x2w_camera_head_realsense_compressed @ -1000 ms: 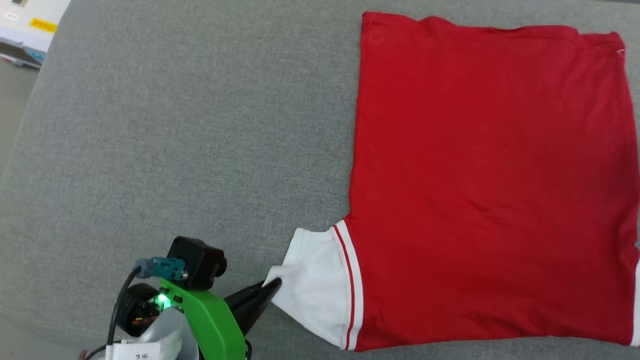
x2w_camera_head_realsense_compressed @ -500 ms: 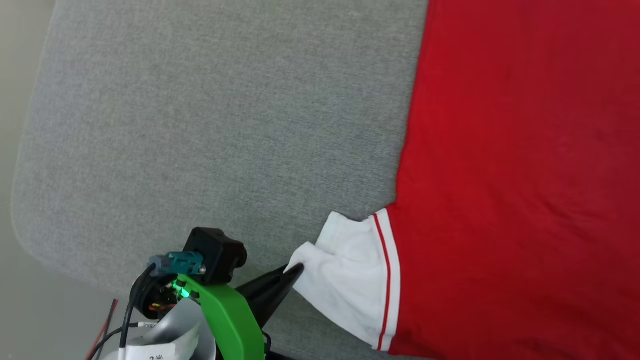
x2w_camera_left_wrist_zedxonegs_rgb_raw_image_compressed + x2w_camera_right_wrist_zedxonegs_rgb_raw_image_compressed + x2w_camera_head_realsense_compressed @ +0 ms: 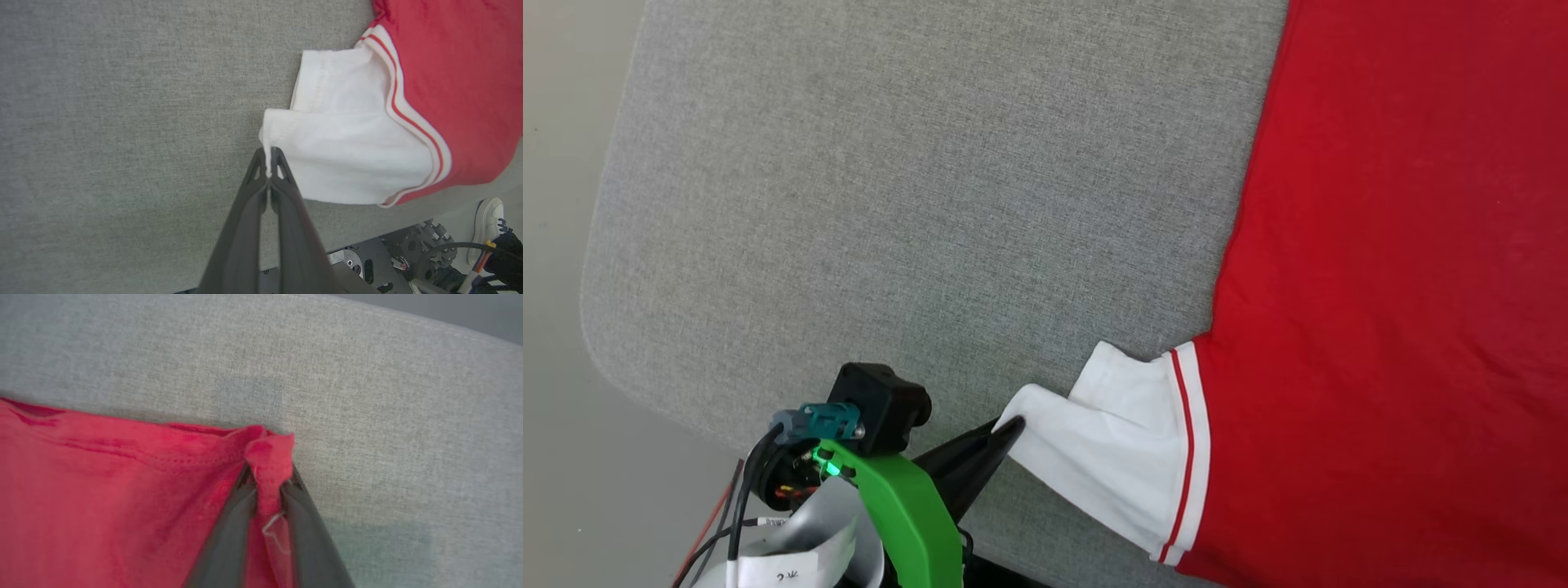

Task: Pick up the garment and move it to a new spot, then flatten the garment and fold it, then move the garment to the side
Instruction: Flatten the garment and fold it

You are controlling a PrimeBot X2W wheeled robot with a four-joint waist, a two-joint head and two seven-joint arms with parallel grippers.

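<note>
Red garment (image 3: 1380, 286) flat on grey cushion (image 3: 890, 204), left gripper (image 3: 268, 157) pinching white sleeve edge, right gripper (image 3: 267, 477) clamped on red corner

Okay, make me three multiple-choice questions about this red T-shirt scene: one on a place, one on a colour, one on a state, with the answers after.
1. With its fingers, the left gripper pinches the red soft-fabric T-shirt with white sleeves at: A its collar; B a white sleeve's edge; C its red body.
2. The woven fabric surface under the T-shirt is: A blue; B brown; C grey.
3. The fingers of the right gripper are: A closed on bunched red cloth; B spread wide above the cloth; C closed on nothing.
Answers: 1 B, the left wrist view shows white cloth between the tips. 2 C, grey weave shows beside the shirt. 3 A, the right wrist view shows red fabric squeezed between them.
</note>
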